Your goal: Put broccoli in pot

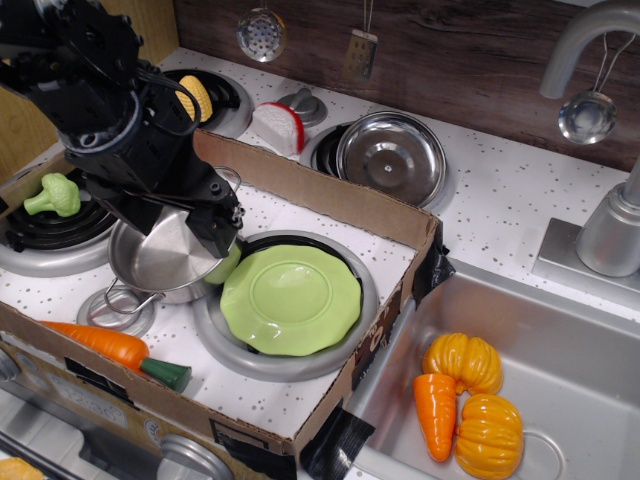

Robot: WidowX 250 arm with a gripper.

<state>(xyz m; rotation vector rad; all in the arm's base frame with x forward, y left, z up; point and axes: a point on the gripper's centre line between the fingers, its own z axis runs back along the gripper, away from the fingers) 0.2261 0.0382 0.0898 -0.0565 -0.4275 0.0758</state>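
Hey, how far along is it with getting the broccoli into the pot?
Nothing looks done yet: the broccoli sits on the left burner, outside the pot. In hand: the gripper hangs at the pot's right rim, away from the broccoli; whether its jaws are open or holding anything is hidden. Left: reach the broccoli, grasp it, carry it over and drop it into the pot.

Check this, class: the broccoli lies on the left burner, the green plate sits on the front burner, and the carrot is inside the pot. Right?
Not quite. The carrot lies on the counter in front of the pot, not inside it, as observation.image shows. The broccoli and green plate are as stated.
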